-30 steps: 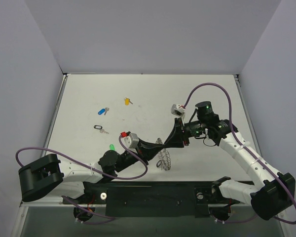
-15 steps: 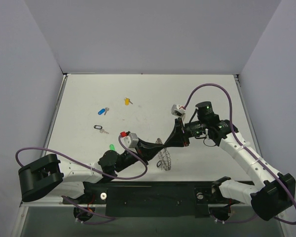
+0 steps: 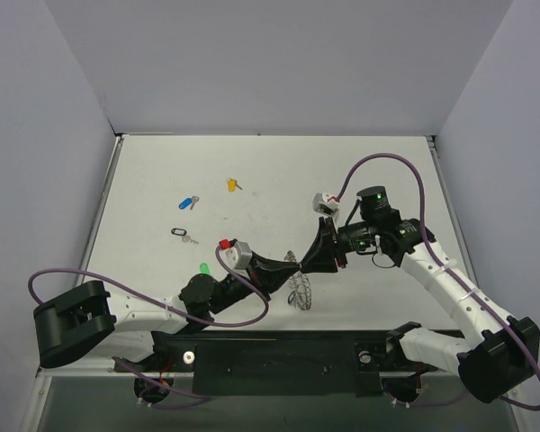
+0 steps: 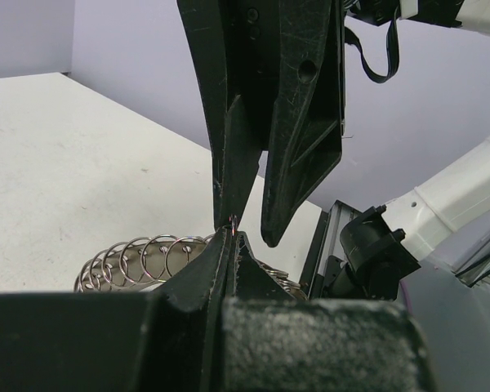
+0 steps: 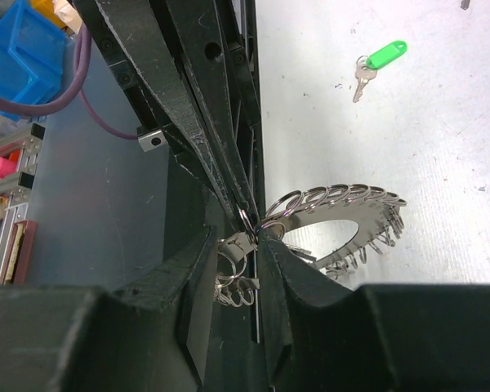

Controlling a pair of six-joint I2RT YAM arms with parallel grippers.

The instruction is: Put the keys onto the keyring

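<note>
Keyring (image 5: 343, 200): edge loop pinched in closed left fingers (image 4: 198, 282); the rest hangs just below them. Right fingers (image 5: 298, 282) slightly parted, tip-to-tip with left. Green key (image 5: 381, 57) well apart, bare table (image 3: 387, 171) between.

Top view: keyring (image 3: 300, 292) upper part crossed by left gripper's fingertips. Green key (image 3: 203, 268), at its 9 o'clock, partly covered by left arm (image 3: 153, 310). Right wrist view: ring's 8 o'clock side behind own fingers; grip contact too small to tell.
</note>
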